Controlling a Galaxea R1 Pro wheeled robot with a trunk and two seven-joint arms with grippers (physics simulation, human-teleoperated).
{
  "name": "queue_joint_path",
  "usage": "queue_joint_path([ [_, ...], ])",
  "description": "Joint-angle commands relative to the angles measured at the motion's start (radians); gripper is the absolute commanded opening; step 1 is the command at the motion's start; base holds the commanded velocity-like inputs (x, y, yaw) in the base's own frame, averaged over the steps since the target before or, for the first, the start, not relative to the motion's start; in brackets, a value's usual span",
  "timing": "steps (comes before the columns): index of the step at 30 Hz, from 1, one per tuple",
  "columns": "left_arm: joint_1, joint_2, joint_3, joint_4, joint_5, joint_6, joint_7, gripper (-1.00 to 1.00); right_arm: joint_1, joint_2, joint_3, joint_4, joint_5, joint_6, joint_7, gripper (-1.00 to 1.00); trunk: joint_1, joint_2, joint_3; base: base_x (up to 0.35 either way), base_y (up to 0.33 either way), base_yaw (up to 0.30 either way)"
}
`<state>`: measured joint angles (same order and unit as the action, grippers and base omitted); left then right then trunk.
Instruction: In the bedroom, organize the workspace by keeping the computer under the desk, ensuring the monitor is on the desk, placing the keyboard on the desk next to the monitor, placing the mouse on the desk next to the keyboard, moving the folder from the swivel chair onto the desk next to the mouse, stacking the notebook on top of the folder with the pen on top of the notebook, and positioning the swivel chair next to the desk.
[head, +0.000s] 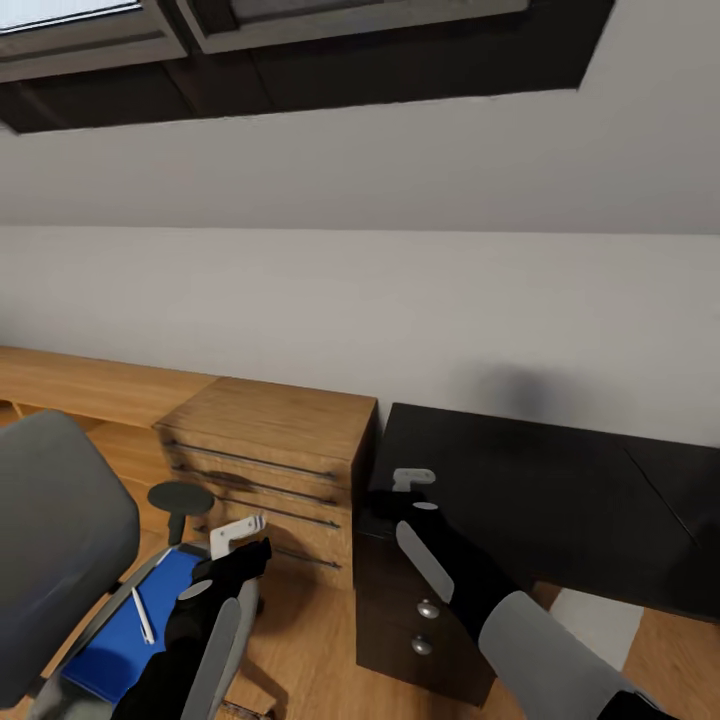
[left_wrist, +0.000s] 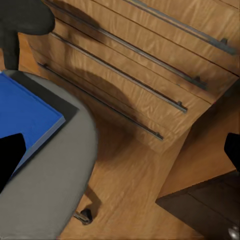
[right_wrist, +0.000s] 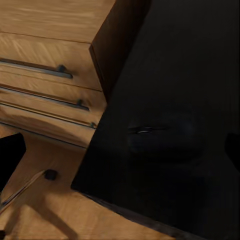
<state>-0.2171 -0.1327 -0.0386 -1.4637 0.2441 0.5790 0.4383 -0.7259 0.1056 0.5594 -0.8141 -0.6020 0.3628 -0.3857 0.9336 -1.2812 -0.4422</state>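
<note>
Beside the dark desk (head: 560, 490), the blue folder (head: 135, 630) lies on the chair (head: 60, 530) just below the nearer, open, empty left gripper (head: 240, 532).

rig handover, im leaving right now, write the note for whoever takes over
Left gripper: open, empty, over the swivel chair seat.
Right gripper: state unclear, over the dark desk.
Blue folder lies on the chair seat with the pen on it; a dark mouse-like shape sits on the desk.
Done: nothing confirmed.
Left: folder, notebook, pen, chair, then check the rest.
</note>
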Motion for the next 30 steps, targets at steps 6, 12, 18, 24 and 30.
queue_joint_path([
  [6,-0.001,-0.001,-0.001,-0.001,0.011,0.002,0.01,1.0,0.006,0.001,0.005,-0.039,-0.03,0.008,-0.022,1.0,-0.001,-0.001,-0.001,-0.335,0.0,0.0],
  [12,-0.001,-0.001,-0.001,-0.001,0.011,0.002,0.01,1.0,0.006,-0.004,0.004,-0.051,-0.071,0.01,-0.025,1.0,-0.001,-0.001,-0.001,-0.337,0.0,0.0],
  [18,-0.001,-0.001,-0.001,-0.001,0.011,0.002,0.01,1.0,0.007,-0.004,0.004,-0.052,-0.074,0.01,-0.025,1.0,-0.001,-0.001,-0.001,-0.337,0.0,0.0],
  [24,-0.001,-0.001,-0.001,-0.001,0.011,0.002,0.01,1.0,0.007,-0.004,0.004,-0.053,-0.074,0.01,-0.025,1.0,-0.001,-0.001,-0.001,-0.337,0.0,0.0],
  [30,-0.001,-0.001,-0.001,-0.001,0.011,0.002,0.01,1.0,0.007,-0.004,0.004,-0.053,-0.074,0.01,-0.025,1.0,-0.001,-0.001,-0.001,-0.337,0.0,0.0],
])
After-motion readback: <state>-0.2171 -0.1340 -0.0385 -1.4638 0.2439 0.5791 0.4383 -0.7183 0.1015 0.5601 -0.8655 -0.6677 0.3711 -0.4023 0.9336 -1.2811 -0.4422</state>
